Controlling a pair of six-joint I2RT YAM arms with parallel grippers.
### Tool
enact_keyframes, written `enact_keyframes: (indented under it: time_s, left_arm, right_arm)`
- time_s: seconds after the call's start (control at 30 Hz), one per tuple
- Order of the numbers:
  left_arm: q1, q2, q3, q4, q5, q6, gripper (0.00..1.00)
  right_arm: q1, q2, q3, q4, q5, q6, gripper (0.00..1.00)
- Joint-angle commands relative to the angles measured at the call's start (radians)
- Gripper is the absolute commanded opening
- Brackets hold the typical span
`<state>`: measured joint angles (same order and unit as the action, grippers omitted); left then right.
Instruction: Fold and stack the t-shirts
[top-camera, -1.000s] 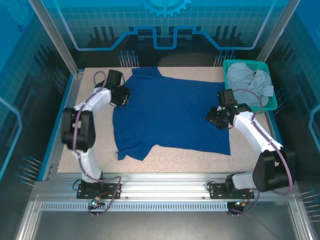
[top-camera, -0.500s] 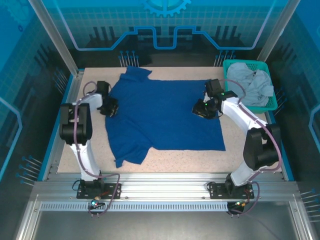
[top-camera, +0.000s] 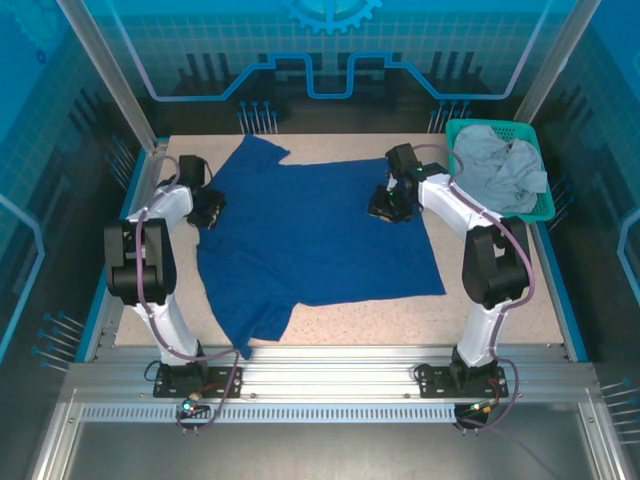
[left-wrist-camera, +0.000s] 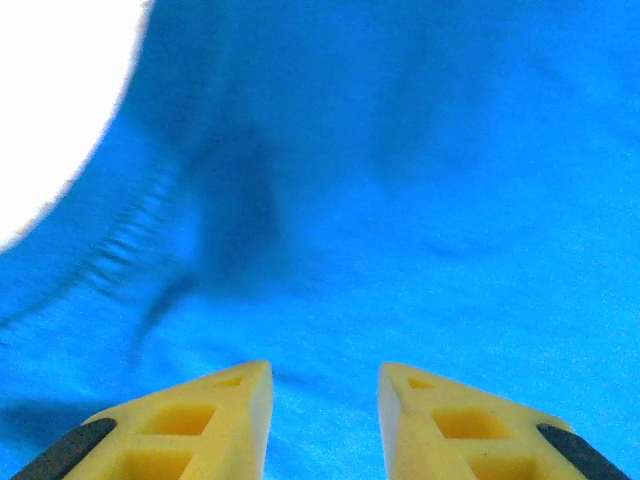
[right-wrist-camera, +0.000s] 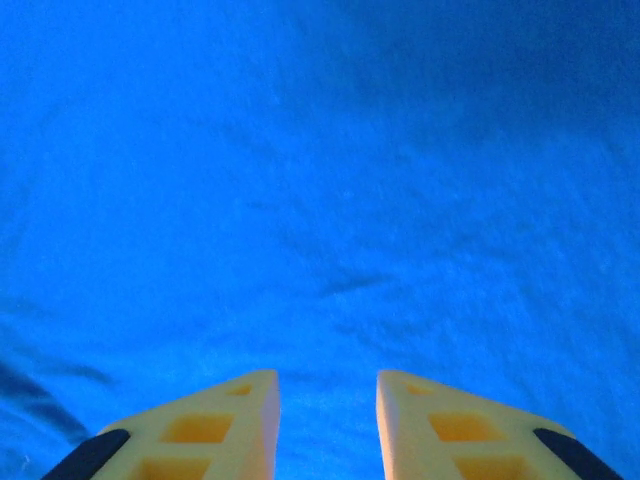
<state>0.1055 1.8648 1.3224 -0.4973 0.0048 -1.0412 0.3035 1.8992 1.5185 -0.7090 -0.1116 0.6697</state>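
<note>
Hovering low at the left edge of the bench, the left gripper sits at the left margin of the blue t-shirt, between the two sleeves that splay toward the far and near sides. From the left wrist, its yellow fingers stand a narrow gap apart with blue cloth showing flat between them and nothing visibly pinched; whether the tips press on the fabric cannot be told. A stitched seam runs along the cloth's border on the left of that view, with bare, washed-out bench beyond it. The blue t-shirt lies spread open across the middle of the bench, sideways, its hem toward the right edge, and the side facing up is plain blue. The right gripper is over the shirt's far right part, a little in from that corner. Its fingers are parted by a similar narrow gap above lightly wrinkled cloth, holding nothing that can be seen. At the far right corner of the bench stands the teal mesh basket, apart from the blue shirt, with the light grey t-shirt crumpled inside it.
</note>
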Motion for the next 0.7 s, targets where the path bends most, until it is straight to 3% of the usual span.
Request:
enact_keyframes:
  time_s: [0.0, 0.3, 0.53, 0.67]
  left_arm:
    - [-0.036, 0.013, 0.066, -0.085, 0.042, -0.013, 0.35]
    - [-0.038, 0.19, 0.143, -0.234, 0.076, 0.015, 0.29]
    - [-0.038, 0.361, 0.266, -0.131, 0.128, 0.057, 0.28]
    - [-0.038, 0.46, 0.429, -0.1, 0.152, 0.087, 0.28]
  right_arm:
    - [-0.017, 0.094, 0.056, 0.048, 0.014, 0.033, 0.3]
    - [-0.042, 0.297, 0.186, -0.041, 0.019, 0.083, 0.25]
    - [-0.08, 0.421, 0.308, -0.14, 0.001, 0.095, 0.25]
    - [-0.106, 0.52, 0.438, -0.172, -0.033, 0.076, 0.25]
